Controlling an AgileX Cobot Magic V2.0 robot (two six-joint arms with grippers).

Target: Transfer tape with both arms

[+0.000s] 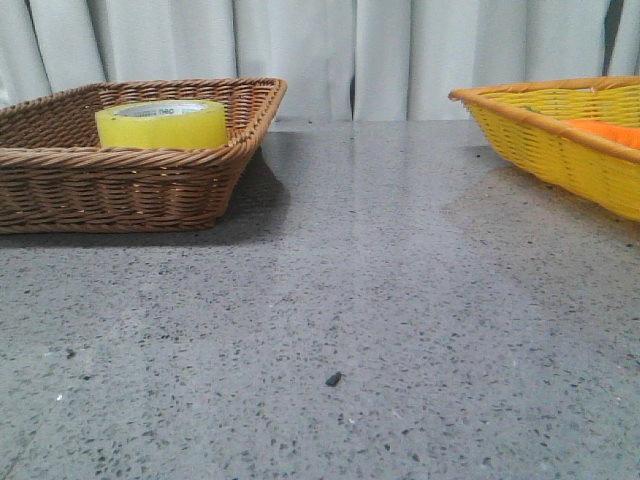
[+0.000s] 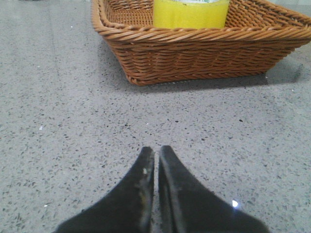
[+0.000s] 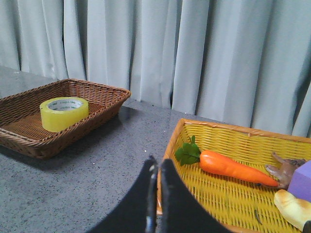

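Observation:
The yellow tape roll (image 1: 162, 124) lies flat in the brown wicker basket (image 1: 130, 185) at the far left of the table. It also shows in the left wrist view (image 2: 190, 13) and in the right wrist view (image 3: 63, 113). My left gripper (image 2: 156, 151) is shut and empty, low over the grey table, short of the basket (image 2: 194, 53). My right gripper (image 3: 158, 162) is shut and empty, above the near left rim of the yellow basket (image 3: 171, 145). Neither gripper shows in the front view.
The yellow basket (image 1: 560, 140) stands at the far right and holds a toy carrot (image 3: 228, 165), a purple block (image 3: 302, 179), a brown item (image 3: 284, 167) and a pale yellow item (image 3: 291, 206). A small dark speck (image 1: 333, 379) lies on the table. Grey curtains hang behind.

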